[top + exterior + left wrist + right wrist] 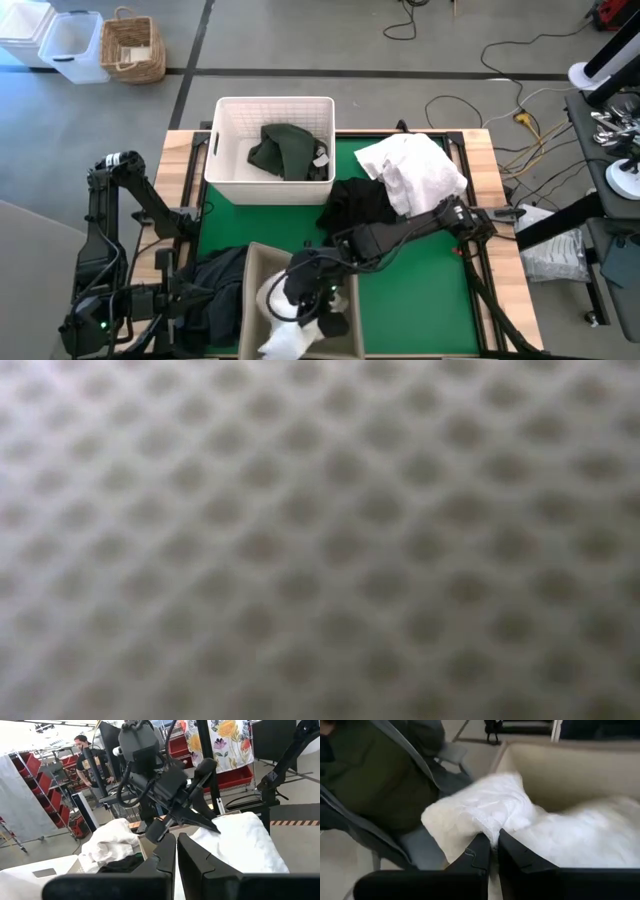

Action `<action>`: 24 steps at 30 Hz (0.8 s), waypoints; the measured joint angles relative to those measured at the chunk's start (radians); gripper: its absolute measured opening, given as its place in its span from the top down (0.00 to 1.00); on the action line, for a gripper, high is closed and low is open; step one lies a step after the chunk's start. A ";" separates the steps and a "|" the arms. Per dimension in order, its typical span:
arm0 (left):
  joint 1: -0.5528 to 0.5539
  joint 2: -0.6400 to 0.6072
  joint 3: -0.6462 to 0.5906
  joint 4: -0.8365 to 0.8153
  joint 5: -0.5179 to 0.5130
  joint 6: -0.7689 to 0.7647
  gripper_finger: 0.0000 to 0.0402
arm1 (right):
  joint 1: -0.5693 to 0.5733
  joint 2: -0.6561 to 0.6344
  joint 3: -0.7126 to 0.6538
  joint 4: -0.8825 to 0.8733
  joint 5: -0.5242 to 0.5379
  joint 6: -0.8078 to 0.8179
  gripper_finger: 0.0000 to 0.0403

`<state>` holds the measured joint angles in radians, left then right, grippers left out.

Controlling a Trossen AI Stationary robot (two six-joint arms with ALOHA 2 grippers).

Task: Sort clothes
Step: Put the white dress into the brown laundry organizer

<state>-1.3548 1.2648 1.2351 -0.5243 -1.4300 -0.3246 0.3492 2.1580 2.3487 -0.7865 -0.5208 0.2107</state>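
Observation:
A white garment [485, 815] lies partly in the tan bin [255, 270] at the table's near middle, and my right gripper [492, 845] is shut on it, above the bin [560, 765]. My left gripper [176, 852] is shut, held level at the near left and pointing toward the bin. Nothing shows between its fingers. Another white garment [412, 170] and a black one [358, 203] lie on the green mat [420, 290]. A dark green garment [285, 150] lies in the white basket [228, 140]. Dark garments [220, 290] lie left of the bin. My right gripper pinches a bunched fold of the white garment [492, 831] between its two fingers, coming slanting down from the table's right. The cloth spreads away from the fingertips. Part of it lies inside the tan bin and part [445, 827] reaches toward the bin's left wall.
The low view is filled by the white basket's perforated wall close to the lens. On the floor beyond the table stand a wicker basket [132, 45] and plastic boxes [72, 45]. A person [92, 762] stands in the room behind.

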 joint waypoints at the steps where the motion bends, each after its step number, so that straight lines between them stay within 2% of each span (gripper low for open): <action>1: 0.000 0.000 -0.001 0.000 0.000 -0.002 1.00 | 0.000 0.000 0.000 -0.020 0.001 0.005 0.97; 3: 0.000 0.000 -0.003 0.000 0.000 -0.004 1.00 | -0.003 0.000 0.000 -0.084 0.031 0.019 0.97; 6: 0.000 0.000 -0.005 0.000 0.000 -0.008 1.00 | -0.007 -0.003 0.000 -0.205 0.134 0.029 0.97; 12: 0.000 0.000 -0.006 0.000 0.000 -0.008 1.00 | -0.010 -0.006 0.000 -0.450 0.398 0.109 0.97; 17: 0.000 0.000 -0.006 0.000 0.000 -0.008 1.00 | 0.003 -0.006 0.000 -0.501 0.639 0.095 0.97; 21: 0.000 0.000 -0.007 -0.001 0.000 -0.008 1.00 | 0.021 -0.007 0.000 -0.483 0.662 -0.026 0.97; 24: 0.000 0.000 -0.008 -0.001 0.000 -0.008 1.00 | 0.026 -0.007 0.000 -0.479 0.657 -0.040 0.97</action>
<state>-1.3548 1.2648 1.2270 -0.5251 -1.4296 -0.3321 0.3755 2.1510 2.3489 -1.2655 0.1357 0.1711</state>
